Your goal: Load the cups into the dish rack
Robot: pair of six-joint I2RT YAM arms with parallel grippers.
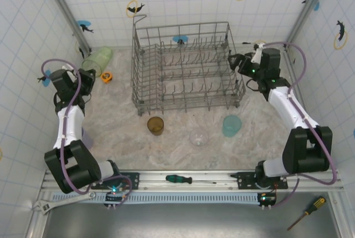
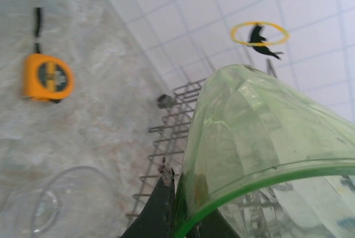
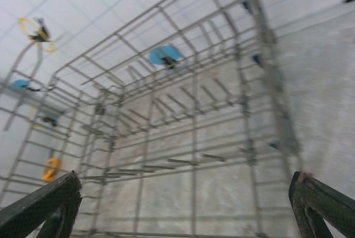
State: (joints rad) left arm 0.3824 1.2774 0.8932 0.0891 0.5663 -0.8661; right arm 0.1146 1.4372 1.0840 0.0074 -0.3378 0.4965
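Green cup (image 2: 249,132) — cut off right; dish rack (image 3: 193,160) — blurred.

No legible writing for us anywhere, not even on the tape measure (image 2: 47,77) with its blurred label

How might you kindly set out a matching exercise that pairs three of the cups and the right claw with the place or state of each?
Things:
1. green cup
2. amber cup
3. teal cup
4. right claw

Places or states:
A. open, at the dish rack's right end
B. before the rack's front left corner
C. gripped by the left claw
D. before the rack's front right corner

Pairs: 1-C, 2-B, 3-D, 4-A
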